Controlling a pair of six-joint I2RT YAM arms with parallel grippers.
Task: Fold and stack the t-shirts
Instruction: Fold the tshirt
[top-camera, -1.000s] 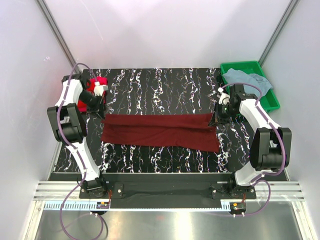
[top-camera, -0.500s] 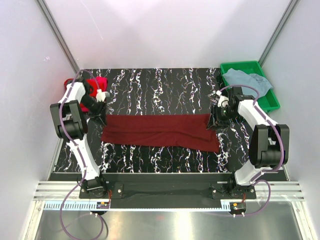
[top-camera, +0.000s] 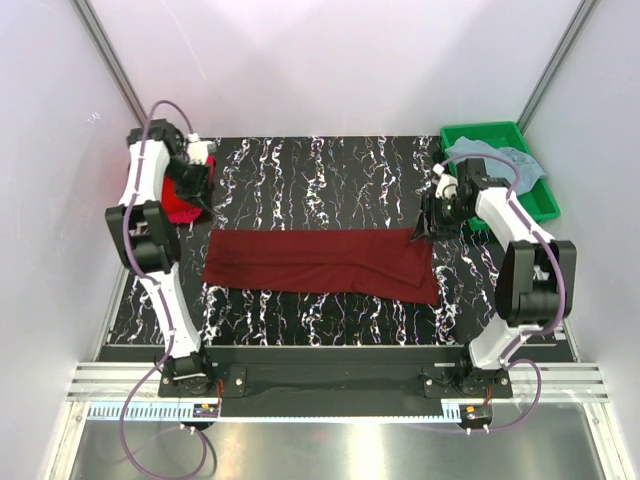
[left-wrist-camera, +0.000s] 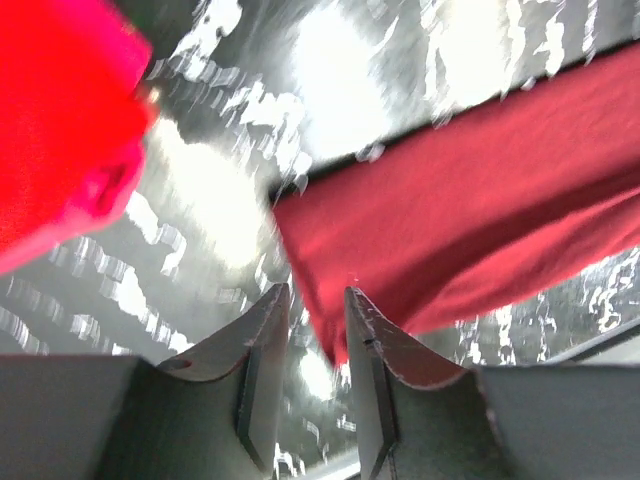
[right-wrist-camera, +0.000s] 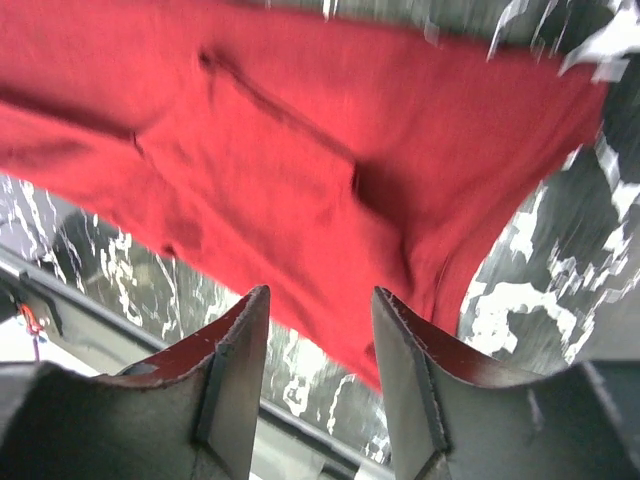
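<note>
Early in the task, by my read. dark maroon t-shirt (top-camera: 320, 262) lay flat across the middle of the black marbled table (top-camera: 320, 170), folded lengthwise into a long band running left to right. No crosswise fold was done. It looked to need at least one more fold to become a stackable packet.

bright red t-shirt (top-camera: 176, 205) sat bunched at the left back corner, unfolded. A pinker tone showed at its edge, but I couldn't tell if that was a separate shirt. grey-blue t-shirt (top-camera: 488, 160) lay crumpled in the green tray (top-camera: 482, 128) at the right back, untouched. No stack anywhere. So one shirt was part-folded and the rest were left.

left gripper (left-wrist-camera: 315, 300) was off the band's left end, near the red heap. Its jaws were parted a little, with nothing between them and table showing through the gap. right gripper (right-wrist-camera: 320, 300) was over the band's right end, with jaws spread wider and nothing in them, the maroon cloth lying below.

Writing: none readable. No brand, label or print was visible on the shirts, tray or arms in any view. Wrist views were blurred.
</note>
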